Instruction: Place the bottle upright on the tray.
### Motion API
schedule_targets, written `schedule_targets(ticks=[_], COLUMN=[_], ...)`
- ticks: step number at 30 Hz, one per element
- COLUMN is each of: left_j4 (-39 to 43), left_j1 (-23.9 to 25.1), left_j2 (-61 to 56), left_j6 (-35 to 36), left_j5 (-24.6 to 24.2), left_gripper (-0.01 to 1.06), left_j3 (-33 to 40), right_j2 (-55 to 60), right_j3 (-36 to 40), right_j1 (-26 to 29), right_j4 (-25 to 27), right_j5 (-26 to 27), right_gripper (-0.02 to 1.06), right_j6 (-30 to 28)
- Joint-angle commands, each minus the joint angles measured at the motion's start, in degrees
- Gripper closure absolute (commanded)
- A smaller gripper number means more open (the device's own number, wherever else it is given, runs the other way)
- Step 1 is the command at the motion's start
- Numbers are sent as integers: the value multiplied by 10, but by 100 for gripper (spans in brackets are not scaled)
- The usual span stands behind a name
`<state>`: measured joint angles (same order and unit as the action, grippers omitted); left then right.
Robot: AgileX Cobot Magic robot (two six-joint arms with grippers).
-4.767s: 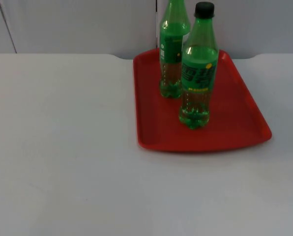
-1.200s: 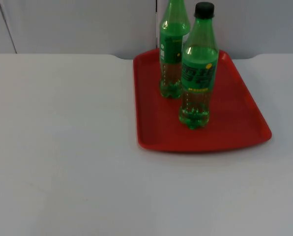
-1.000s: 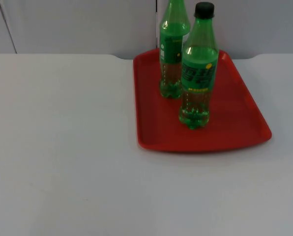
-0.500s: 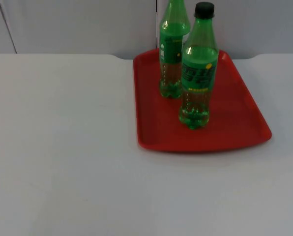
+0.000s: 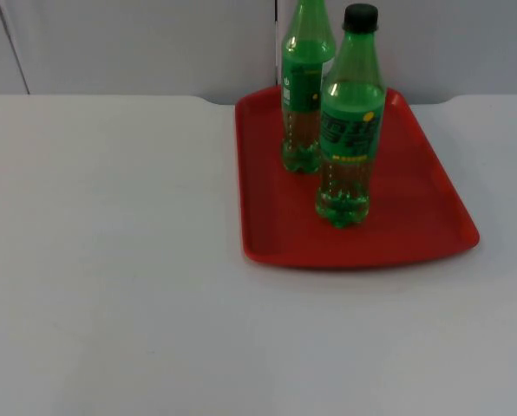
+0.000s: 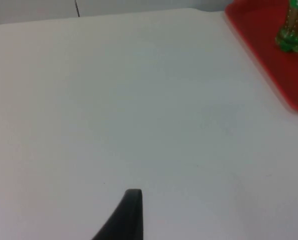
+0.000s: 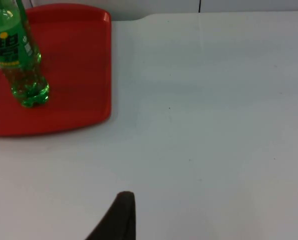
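Two green bottles stand upright on the red tray [image 5: 415, 225] at the back right of the table. The nearer bottle [image 5: 350, 130] has a black cap and a green label. The farther bottle [image 5: 303, 87] stands just behind it to the left, its top cut off by the picture's edge. My left gripper [image 6: 131, 212] hangs over bare white table well to the left of the tray [image 6: 269, 50], where the foot of one bottle [image 6: 290, 32] shows. My right gripper [image 7: 120, 215] hangs over bare table to the right of the tray [image 7: 79, 75] and the nearer bottle [image 7: 16, 60]. Neither gripper touches anything.
The white table [image 5: 111, 260] stretches wide to the left and in front of the tray. The grey partition wall [image 5: 137, 43] closes the table at the back, just behind the tray.
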<state>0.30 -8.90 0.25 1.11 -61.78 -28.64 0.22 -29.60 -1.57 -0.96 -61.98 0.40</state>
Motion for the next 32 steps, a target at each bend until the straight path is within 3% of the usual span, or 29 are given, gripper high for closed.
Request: schedule_targets(ticks=[1,16,32], left_j4=[3,6,6], left_j1=[-7,6,113], left_j2=[-2,-2,-2], left_j6=[3,3,3], left_j5=[1,3,3], left_gripper=[3,3,3], left_j3=[2,2,2], right_j2=[-2,-2,-2], right_j3=[0,0,0], right_j1=[3,3,3], right_j4=[0,0,0], right_j5=[2,3,3], right_gripper=[-1,-1,-1], right_j6=[2,2,2])
